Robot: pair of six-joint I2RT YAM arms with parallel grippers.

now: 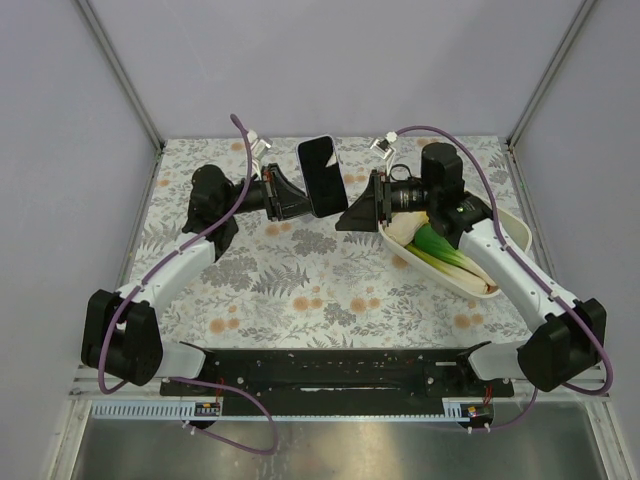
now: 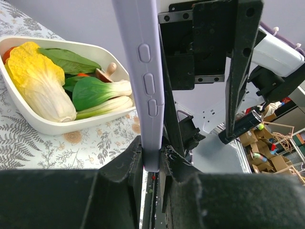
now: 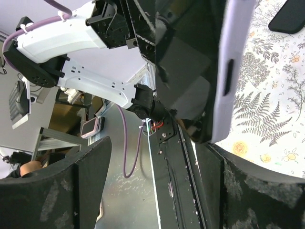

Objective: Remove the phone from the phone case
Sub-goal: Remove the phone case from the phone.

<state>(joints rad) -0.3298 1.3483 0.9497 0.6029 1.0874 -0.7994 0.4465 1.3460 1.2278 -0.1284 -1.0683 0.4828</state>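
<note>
Nearest to me, both arm bases sit at the table's front edge, and the arms reach forward over the fern-and-flower tablecloth [image 1: 300,290] to meet around mid-table. The left gripper [image 2: 152,160] is pressed together on the bottom end of the phone [image 1: 322,175], pinching it through the lavender phone case [image 2: 143,28]. The handset stands up off the table, dark screen toward the overhead camera. It is still seated in the case. From the left wrist I look straight along the case's side edge and see its three side buttons [image 2: 148,83] in a row. The right gripper [image 3: 157,157] faces it from the other side with its fingers [image 3: 52,186] spread wide and nothing between them. The cased phone stands just beside one finger, and I cannot tell whether they touch. Beyond, under the right forearm, a white dish [image 2: 47,126] rests on the cloth with a yellow cabbage [image 2: 40,86], bok choy [image 2: 100,93] and a small mushroom [image 2: 107,71] in it. Farthest back are the plain grey walls [image 1: 330,60].
</note>
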